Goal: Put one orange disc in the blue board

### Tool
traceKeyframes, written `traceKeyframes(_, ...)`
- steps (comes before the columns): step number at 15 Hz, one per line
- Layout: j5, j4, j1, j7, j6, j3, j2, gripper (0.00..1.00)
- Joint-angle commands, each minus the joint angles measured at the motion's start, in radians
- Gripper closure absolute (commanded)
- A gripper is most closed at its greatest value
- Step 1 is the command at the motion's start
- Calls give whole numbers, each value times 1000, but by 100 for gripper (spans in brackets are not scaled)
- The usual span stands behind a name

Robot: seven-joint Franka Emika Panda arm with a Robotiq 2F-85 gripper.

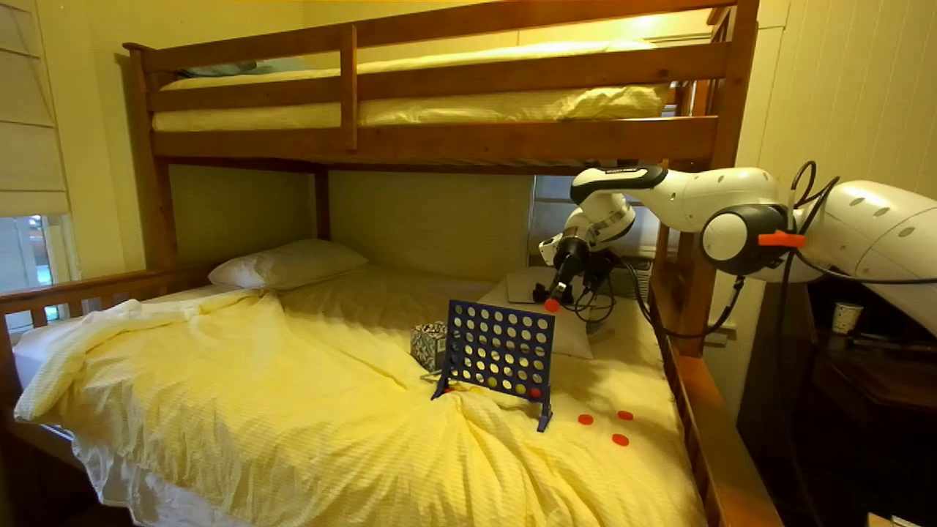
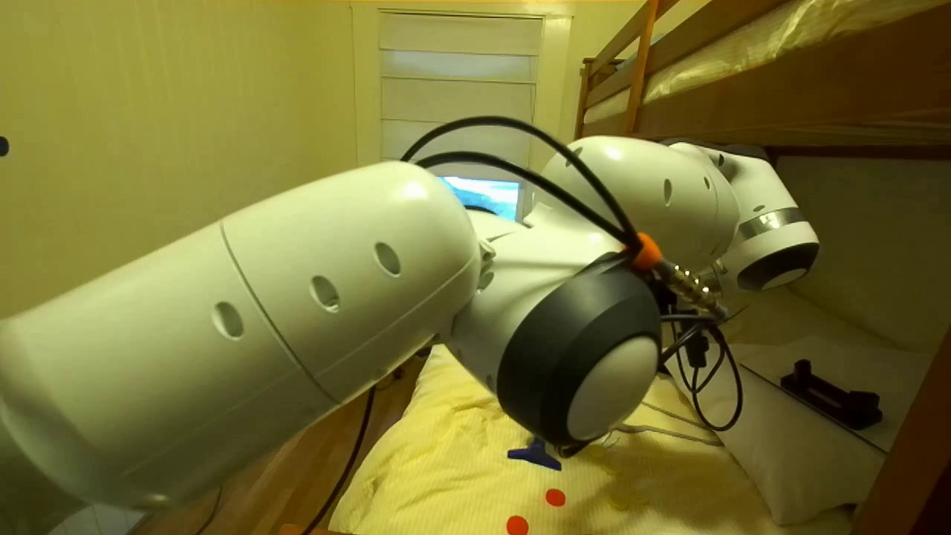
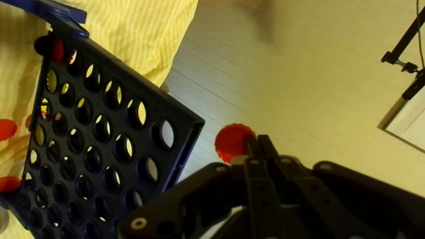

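Note:
My gripper (image 3: 257, 138) is shut on an orange disc (image 3: 230, 141), pinched near its edge so most of it sticks out to one side. The dark blue board (image 3: 184, 123) stands upright on the bed; the disc hangs apart from it, close to its upper corner. In an exterior view the held disc (image 1: 551, 304) appears just above the top right corner of the board (image 1: 491, 322). Another orange disc (image 1: 536, 393) sits in the bottom right hole. On the sheet lie loose orange discs (image 1: 621, 440). The arm hides most of the board in an exterior view, leaving a blue foot (image 2: 535, 455) visible.
A patterned box (image 1: 428, 345) stands behind the board. A pillow (image 2: 787, 453) bearing a flat panel and a black object (image 2: 832, 394) lies nearby. The upper bunk (image 1: 439, 139) overhangs the bed, and a wooden side rail (image 1: 721, 446) runs along its edge. Cables (image 2: 732, 394) dangle from the arm.

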Motion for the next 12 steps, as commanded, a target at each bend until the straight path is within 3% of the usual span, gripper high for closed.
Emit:
traceKeyframes(1,22,40,-22,-3,-23,21,25,99)
traceKeyframes(12,17,52,-28,-17,-24,50,49,99)
